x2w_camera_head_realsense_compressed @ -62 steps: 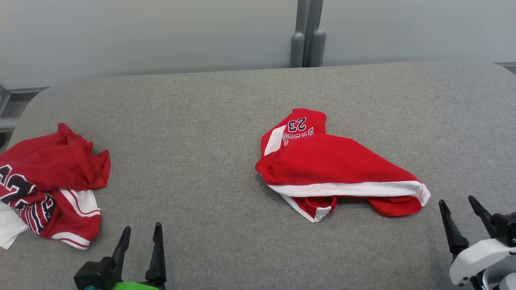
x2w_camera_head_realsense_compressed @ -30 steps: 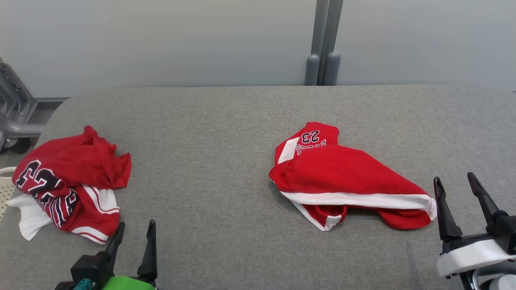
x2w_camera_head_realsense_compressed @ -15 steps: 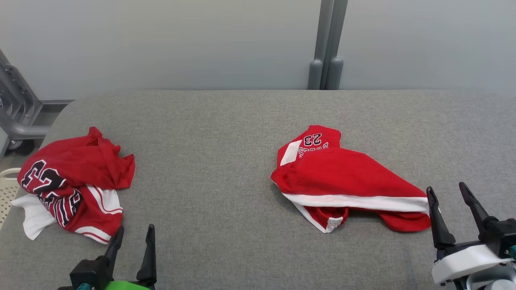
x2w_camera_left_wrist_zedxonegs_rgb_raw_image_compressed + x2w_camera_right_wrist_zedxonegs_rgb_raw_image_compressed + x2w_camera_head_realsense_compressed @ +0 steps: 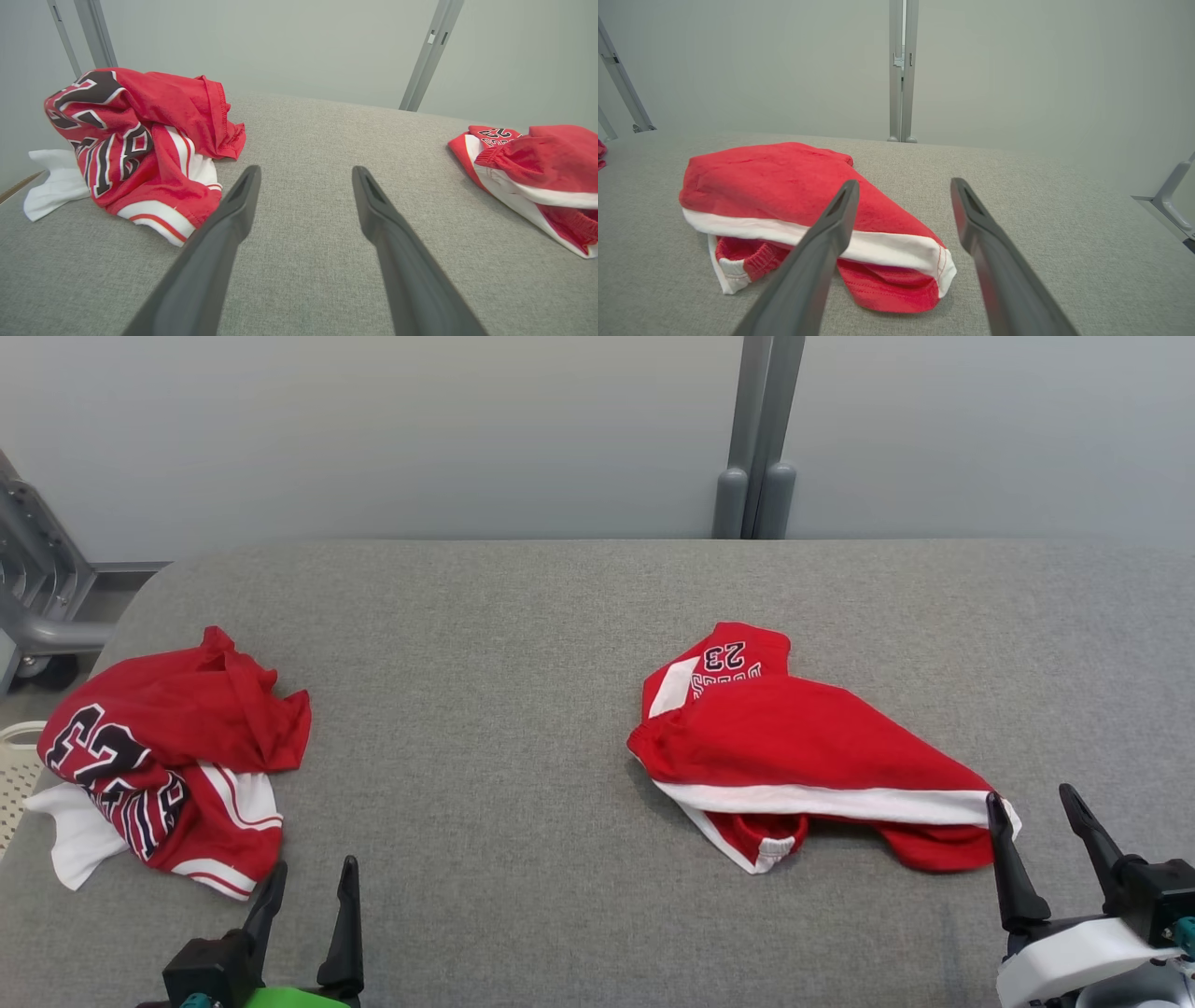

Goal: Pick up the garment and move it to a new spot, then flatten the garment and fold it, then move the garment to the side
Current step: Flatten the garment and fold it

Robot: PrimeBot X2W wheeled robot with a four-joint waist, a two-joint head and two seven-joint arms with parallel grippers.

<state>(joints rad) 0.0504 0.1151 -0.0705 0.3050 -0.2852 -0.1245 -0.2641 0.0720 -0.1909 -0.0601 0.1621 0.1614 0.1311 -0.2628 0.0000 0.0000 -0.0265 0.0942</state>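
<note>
My right gripper (image 4: 1027, 795), fingers spread and empty at lower right, sits just beside the white-banded corner of the red shorts (image 4: 803, 737) lying right of centre on the grey pad (image 4: 485, 663); I'd slip one finger under that hem and pinch all layers before lifting. Since half a second ago it has dropped slightly in frame, shorts unmoved; my left gripper (image 4: 313, 864) waits spread at lower left.

Bench (image 4: 523, 644): grey woven cloth, matt, coarse. Garment (image 4: 803, 747) on bench: soft red cloth, matt. Post (image 4: 758, 439) behind bench: smooth grey metal.
</note>
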